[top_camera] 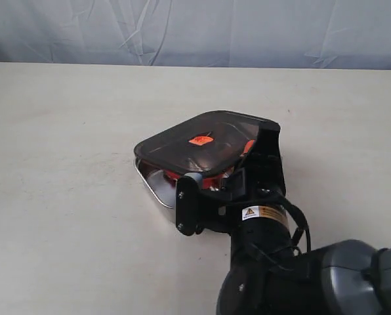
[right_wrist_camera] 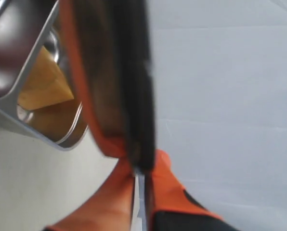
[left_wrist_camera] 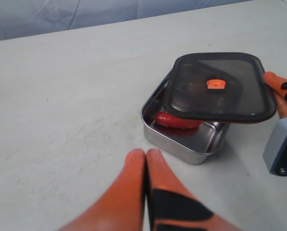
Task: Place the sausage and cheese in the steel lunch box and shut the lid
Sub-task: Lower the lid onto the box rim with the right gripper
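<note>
L gripper (left_wrist_camera: 146,153): orange fingers pressed together, nothing held, apart from the box. Off-white table (top_camera: 64,164) under all. Centre: shiny rectangular steel lunch box (left_wrist_camera: 182,144), dark red ribbed sausage (left_wrist_camera: 177,120) + yellow-orange cheese wedge (right_wrist_camera: 42,86) inside. Smoky translucent plastic lid (left_wrist_camera: 220,86) w/ orange round valve (left_wrist_camera: 215,83) tilted over box, not seated. R gripper (right_wrist_camera: 141,166) pinches lid's right edge; its black wrist (top_camera: 261,177) hides box's near-right corner.

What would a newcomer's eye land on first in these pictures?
The dark lid, pinched at its edge by the right gripper, hangs tilted over the steel lunch box in the middle of the table. Under it show the red sausage and the yellow cheese. The left gripper is shut and empty, short of the box.
</note>
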Motion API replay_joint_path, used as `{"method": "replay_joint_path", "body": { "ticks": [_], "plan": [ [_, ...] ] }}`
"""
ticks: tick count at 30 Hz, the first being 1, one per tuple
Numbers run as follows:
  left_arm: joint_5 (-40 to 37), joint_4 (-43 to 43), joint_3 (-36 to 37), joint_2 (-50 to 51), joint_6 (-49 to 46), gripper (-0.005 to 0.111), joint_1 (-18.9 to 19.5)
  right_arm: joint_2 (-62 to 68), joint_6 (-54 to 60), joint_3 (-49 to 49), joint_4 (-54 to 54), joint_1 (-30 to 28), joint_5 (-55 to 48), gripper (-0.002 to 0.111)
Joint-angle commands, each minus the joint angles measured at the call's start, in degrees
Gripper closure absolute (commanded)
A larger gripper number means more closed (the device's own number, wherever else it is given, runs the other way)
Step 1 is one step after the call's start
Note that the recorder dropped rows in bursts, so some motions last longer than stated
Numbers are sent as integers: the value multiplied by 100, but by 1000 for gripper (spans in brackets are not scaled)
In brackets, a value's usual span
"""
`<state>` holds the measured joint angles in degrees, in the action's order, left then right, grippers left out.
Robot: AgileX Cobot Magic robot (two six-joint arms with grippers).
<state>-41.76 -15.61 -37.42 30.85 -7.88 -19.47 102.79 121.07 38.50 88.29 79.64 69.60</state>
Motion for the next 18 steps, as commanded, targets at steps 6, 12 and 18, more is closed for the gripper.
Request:
{"method": "replay_joint_path", "body": {
  "ticks": [6,12,18],
  "plan": [
    [84,-31,35,-24,-7,107,-12,812,-23,524,-373,-188,36,109],
    [73,-31,35,-24,-7,107,-12,1120,-23,866,-295,-392,36,109],
    [87,-31,35,-24,-7,107,-12,1175,-23,907,100,-413,-394,109]
  ]
}}
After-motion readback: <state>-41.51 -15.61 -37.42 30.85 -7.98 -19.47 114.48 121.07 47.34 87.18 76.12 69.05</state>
